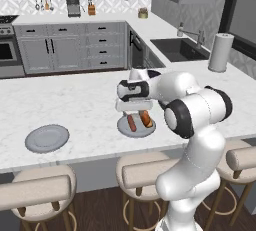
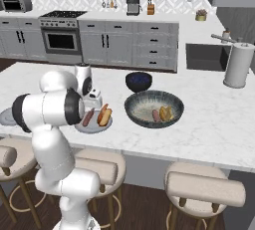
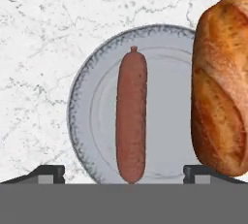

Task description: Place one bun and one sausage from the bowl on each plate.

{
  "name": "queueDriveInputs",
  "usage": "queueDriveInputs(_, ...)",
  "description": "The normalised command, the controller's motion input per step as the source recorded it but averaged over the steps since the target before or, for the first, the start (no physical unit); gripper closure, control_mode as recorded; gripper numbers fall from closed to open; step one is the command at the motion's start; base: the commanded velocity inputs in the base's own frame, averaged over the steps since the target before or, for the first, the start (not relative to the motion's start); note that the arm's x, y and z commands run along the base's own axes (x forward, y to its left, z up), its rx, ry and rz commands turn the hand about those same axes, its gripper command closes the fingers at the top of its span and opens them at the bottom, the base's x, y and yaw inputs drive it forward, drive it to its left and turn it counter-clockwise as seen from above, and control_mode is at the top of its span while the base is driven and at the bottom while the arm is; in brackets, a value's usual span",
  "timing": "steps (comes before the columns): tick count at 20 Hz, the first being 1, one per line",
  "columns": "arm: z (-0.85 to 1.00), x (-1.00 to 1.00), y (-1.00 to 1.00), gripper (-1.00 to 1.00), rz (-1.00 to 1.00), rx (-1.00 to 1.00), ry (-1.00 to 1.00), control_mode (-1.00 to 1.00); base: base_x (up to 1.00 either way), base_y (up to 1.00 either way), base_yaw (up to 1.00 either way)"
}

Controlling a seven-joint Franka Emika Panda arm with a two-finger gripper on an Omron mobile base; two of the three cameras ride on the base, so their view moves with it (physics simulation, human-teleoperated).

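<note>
Two items, a sausage and a bun, already lie side by side on the near plate, which sits close to the worktop's front edge. The gripper hangs directly above this plate, its fingertips spread wide with nothing between them. The second plate, bare, rests near the front edge toward the worktop's left end. The bowl holds another sausage and bun. Both are probably light. The bun likely dents under pressure, so a gentle grip across its middle suits it. The sausage looks smooth and may roll; grasping it across its narrow width at mid-length seems safest.
</note>
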Motion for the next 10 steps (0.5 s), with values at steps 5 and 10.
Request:
queueDriveInputs(5, 0.98, -0.17, -0.56, -1.00, 0.00, 0.02, -0.08, -1.00, 0.00, 0.00, 0.00)
queueDriveInputs(10, 0.67, -0.02, -0.97, -1.00, 0.00, 0.07, -0.08, -1.00, 0.00, 0.00, 0.00)
